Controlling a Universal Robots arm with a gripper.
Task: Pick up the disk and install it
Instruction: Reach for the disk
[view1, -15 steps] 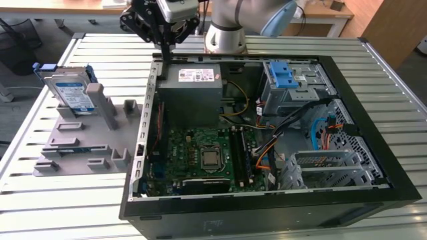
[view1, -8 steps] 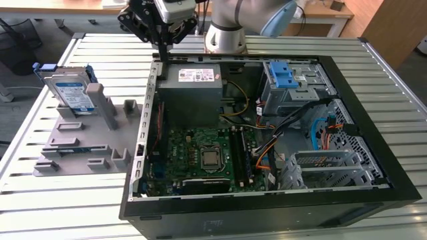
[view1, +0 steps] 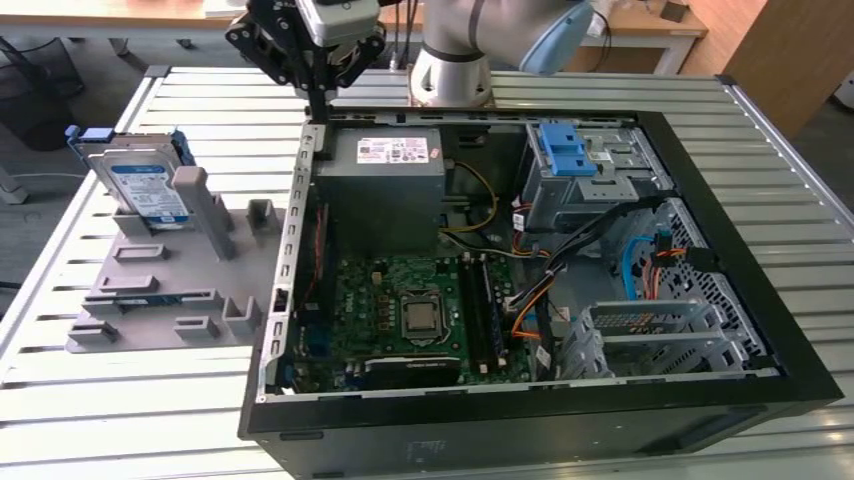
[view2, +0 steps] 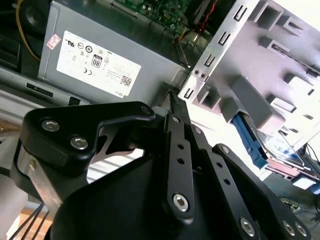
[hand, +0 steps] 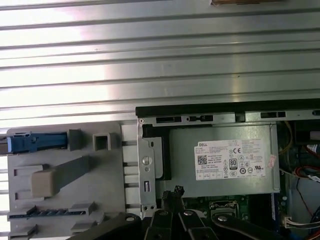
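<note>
Black linkages of the pincer lie closest to the lens in both wrist views, its two fingers drawn together on nothing. In the exterior view the pincer hangs over the far left corner of the open computer case, just above the rim and beside the grey power-supply box. The disk is well apart from it, standing on edge in a grey holder on the worktop at the exterior view's left. Its blue carrier shows in the first wrist view, and the disk appears again in the second wrist view. Likely hazards follow from this layout. A closed pincer cannot take the disk and would probably knock it against the holder's posts. The case wall between pincer and holder invites a clipped rim. The plastic carrier and smooth metal face look slippery, so a shallow grasp could let the disk tilt or drop. Inside the case, loose cables run near the drive cage with blue latches and could snag or block seating. The worktop is ribbed metal with slots between the slats, bright with glare, so a dropped part could catch on edge. Beyond it stand a pale desk and a wooden panel at the far right.
</note>
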